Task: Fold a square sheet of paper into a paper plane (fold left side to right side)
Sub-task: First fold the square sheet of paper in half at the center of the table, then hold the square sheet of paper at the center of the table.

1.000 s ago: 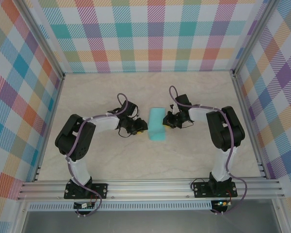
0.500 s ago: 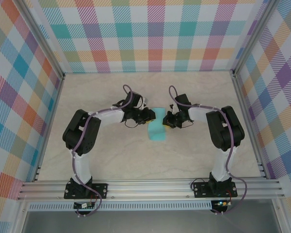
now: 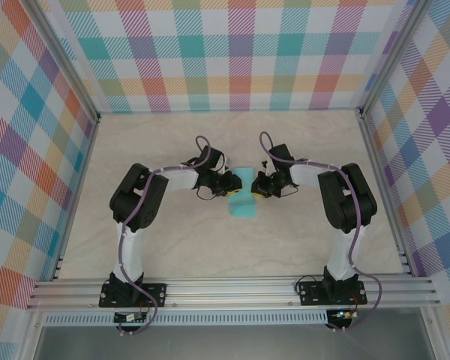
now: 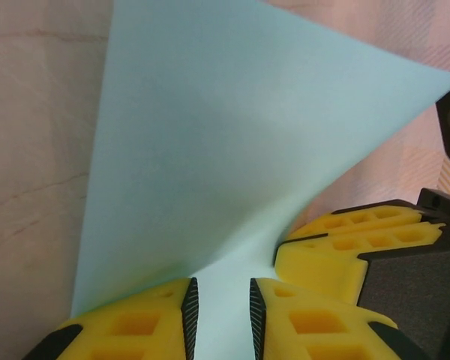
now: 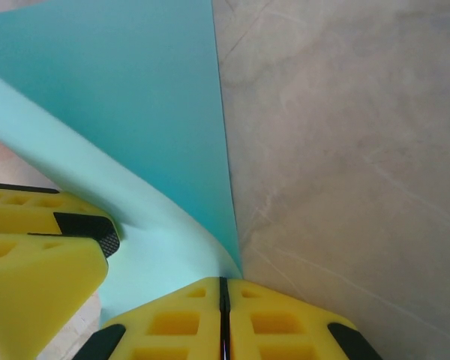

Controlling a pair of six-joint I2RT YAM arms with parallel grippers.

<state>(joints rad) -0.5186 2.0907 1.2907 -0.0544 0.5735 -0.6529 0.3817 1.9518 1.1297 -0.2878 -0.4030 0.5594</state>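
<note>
The square sheet of paper [image 3: 245,204] is plain light turquoise and lies mid-table as a narrow rectangle. Its left part curls up and over toward the right. A pointed paper plane is out of view. My left gripper [image 3: 235,187] is at the sheet's left side. In the left wrist view its jaws [image 4: 219,289] stand apart over the paper [image 4: 232,150], which rises in a curved flap. My right gripper [image 3: 256,187] is at the sheet's right edge. In the right wrist view it [image 5: 223,281] is shut, with the paper [image 5: 135,97] running into its tips.
The tabletop [image 3: 172,240] is pale marble-patterned, with plaid walls [image 3: 232,52] on three sides and an aluminium rail [image 3: 232,289] at the near edge. The two grippers sit very close together; the right one's yellow fingers [image 4: 352,247] show in the left wrist view.
My left arm has swung right and forward until its gripper sits on the sheet's left side. The paper looks about as wide as before, its left part lifted. The right arm has stayed put.
</note>
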